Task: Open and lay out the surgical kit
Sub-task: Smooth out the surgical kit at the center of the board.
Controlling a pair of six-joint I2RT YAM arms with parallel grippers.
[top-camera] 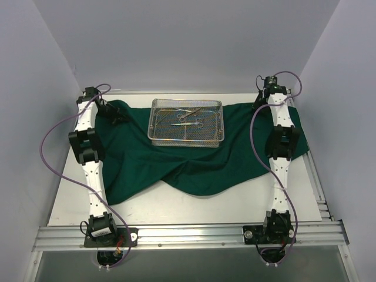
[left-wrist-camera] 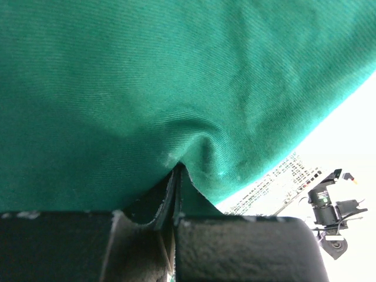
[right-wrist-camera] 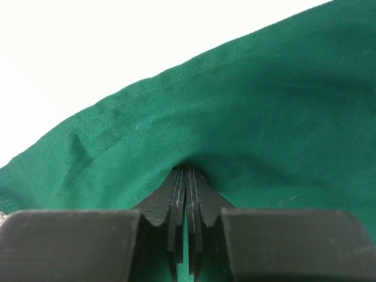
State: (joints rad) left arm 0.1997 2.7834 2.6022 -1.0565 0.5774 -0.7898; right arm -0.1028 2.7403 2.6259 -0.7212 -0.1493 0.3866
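Note:
The dark green drape (top-camera: 194,170) lies spread open across the table. The silver wire-mesh tray (top-camera: 185,143) stands on its far middle, with steel scissor-like instruments (top-camera: 189,116) inside. My left gripper (top-camera: 116,115) is at the drape's far left corner; in the left wrist view it (left-wrist-camera: 176,171) is shut on a pinch of the green cloth (left-wrist-camera: 176,76). My right gripper (top-camera: 259,104) is at the drape's far right corner; in the right wrist view it (right-wrist-camera: 189,171) is shut on the cloth (right-wrist-camera: 247,111). The tray's mesh (left-wrist-camera: 282,179) shows past the cloth edge in the left wrist view.
White walls close in the table on the left, back and right. The drape's near edge (top-camera: 200,192) lies wavy and folded at mid-table. An aluminium rail (top-camera: 188,235) runs along the front by the arm bases. The right arm's wrist (left-wrist-camera: 329,205) shows in the left wrist view.

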